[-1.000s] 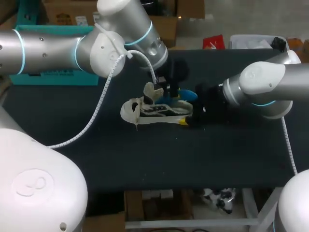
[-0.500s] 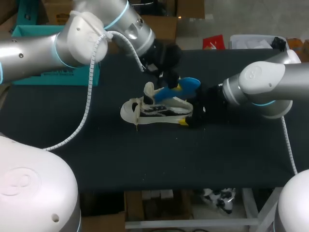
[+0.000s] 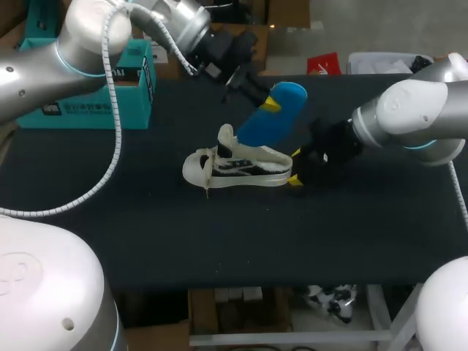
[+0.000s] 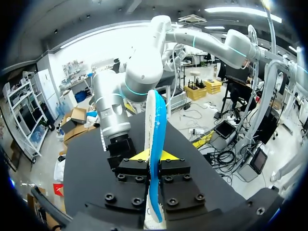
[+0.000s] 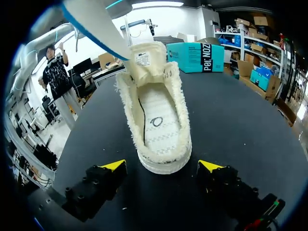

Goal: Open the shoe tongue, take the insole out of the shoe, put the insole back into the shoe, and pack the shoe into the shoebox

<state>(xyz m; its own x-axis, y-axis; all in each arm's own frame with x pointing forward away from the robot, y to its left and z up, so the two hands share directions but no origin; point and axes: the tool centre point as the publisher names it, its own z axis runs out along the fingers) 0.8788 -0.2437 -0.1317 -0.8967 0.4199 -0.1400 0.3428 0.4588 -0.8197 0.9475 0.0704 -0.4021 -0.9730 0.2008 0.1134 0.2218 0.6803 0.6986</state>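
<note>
1. Cream fuzzy-edged fabric shoe (image 3: pixel 238 164) sits on the black table (image 3: pixel 146 234), right gripper (image 5: pixel 162 166) spread wide just behind its heel.
2. Left gripper (image 4: pixel 153 155) is clamped on the flat blue foam insole (image 3: pixel 281 110), held up over the shoe.

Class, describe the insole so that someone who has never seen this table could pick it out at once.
Start at the dark table and find the cream shoe near its middle. Over the shoe's tongue, the left hand holds the insole in the air. It is the only flat, bright blue, long oval piece, unlike the fuzzy cream shoe beneath it.
</note>
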